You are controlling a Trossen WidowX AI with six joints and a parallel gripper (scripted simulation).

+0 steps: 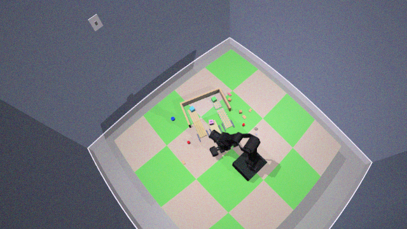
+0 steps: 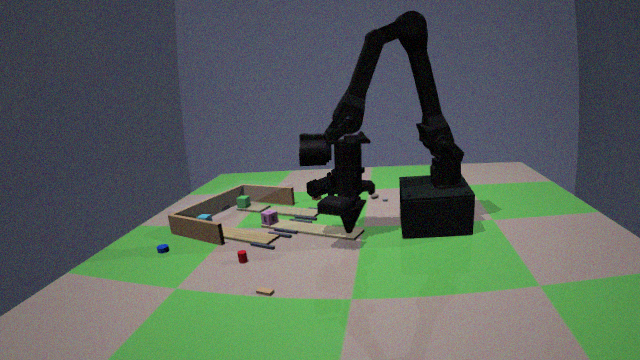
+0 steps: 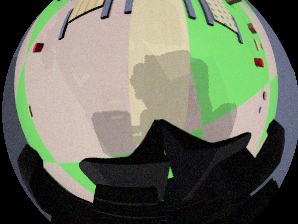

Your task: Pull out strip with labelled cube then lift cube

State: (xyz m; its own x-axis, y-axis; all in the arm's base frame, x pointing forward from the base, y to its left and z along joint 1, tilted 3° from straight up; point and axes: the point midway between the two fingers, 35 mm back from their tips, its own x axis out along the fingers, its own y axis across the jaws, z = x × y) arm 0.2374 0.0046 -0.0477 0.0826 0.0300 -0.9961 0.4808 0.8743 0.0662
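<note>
The middle strip (image 1: 216,127) (image 2: 320,230) (image 3: 157,30) is plain and pale, reaches far out toward the robot base and shows no break in its visible part. The labelled purple cube (image 1: 211,122) (image 2: 269,217) sits on its far end. My gripper (image 2: 350,231) (image 3: 158,123) is shut and empty, pointing down, its tips at the near end of that strip and seemingly touching its top. The dotted strip (image 1: 225,118) (image 2: 295,211) is apart from a short piece (image 1: 217,105) beside the green cube (image 1: 213,99) (image 2: 243,201). The striped strip (image 1: 200,128) (image 2: 250,235) leads toward the light-blue cube (image 1: 192,109) (image 2: 204,218).
A three-sided wooden wall (image 1: 200,97) (image 2: 196,230) stands around the far ends. Low dark guide rails flank the strips. A red cylinder (image 1: 188,142) (image 2: 242,256) and a blue disc (image 1: 172,118) (image 2: 163,248) lie left; several small blocks lie right of the wall.
</note>
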